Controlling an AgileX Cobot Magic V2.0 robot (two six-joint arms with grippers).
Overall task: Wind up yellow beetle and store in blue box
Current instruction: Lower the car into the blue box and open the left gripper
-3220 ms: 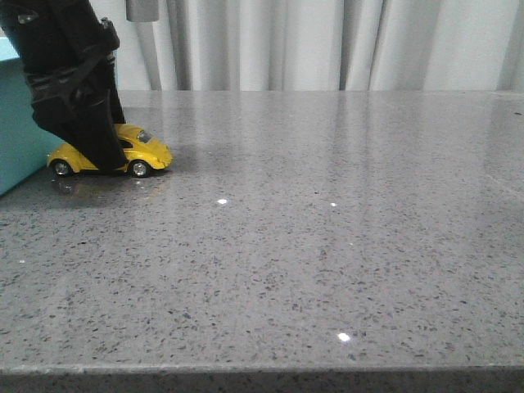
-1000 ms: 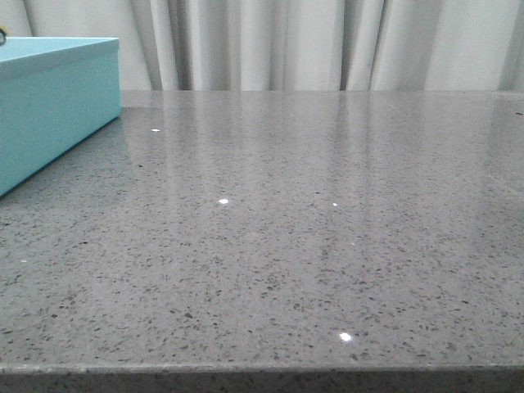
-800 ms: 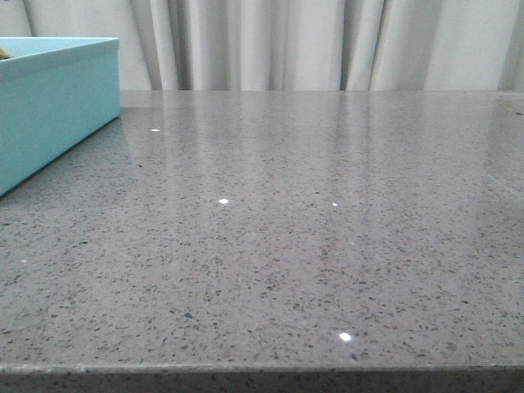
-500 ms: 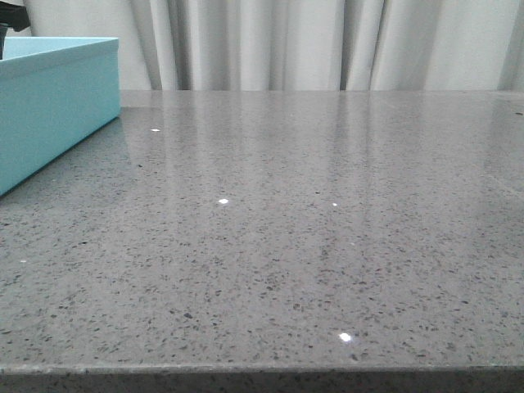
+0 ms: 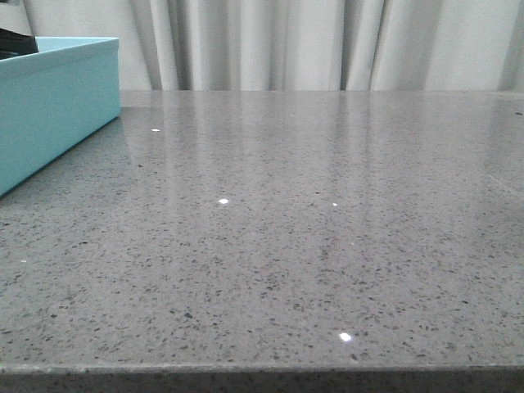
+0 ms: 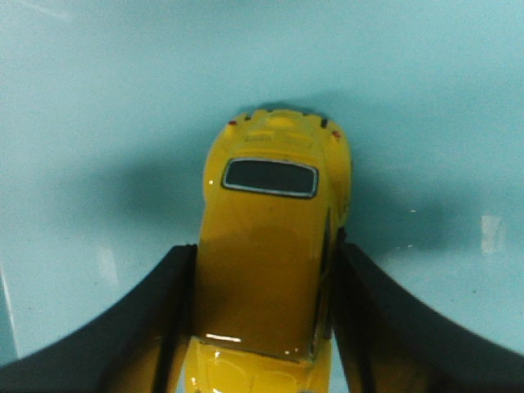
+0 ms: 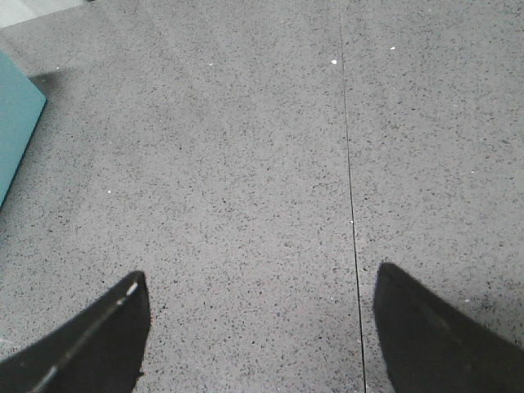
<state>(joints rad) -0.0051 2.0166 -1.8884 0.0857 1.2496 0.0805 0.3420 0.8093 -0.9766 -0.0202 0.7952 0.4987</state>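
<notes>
Storing step: the left pincer (image 6: 262, 327) grips the beetle (image 6: 274, 237) by its flanks over the box (image 5: 57, 106) floor, inside the box. Next, I judge, release and lift clear. Right pincer (image 7: 258, 327) hangs spread above the counter (image 5: 311, 246).

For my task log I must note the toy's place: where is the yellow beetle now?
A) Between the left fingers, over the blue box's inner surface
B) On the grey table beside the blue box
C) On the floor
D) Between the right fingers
A: in the left wrist view the fingers flank the yellow beetle, with only the blue box surface behind it.
</notes>
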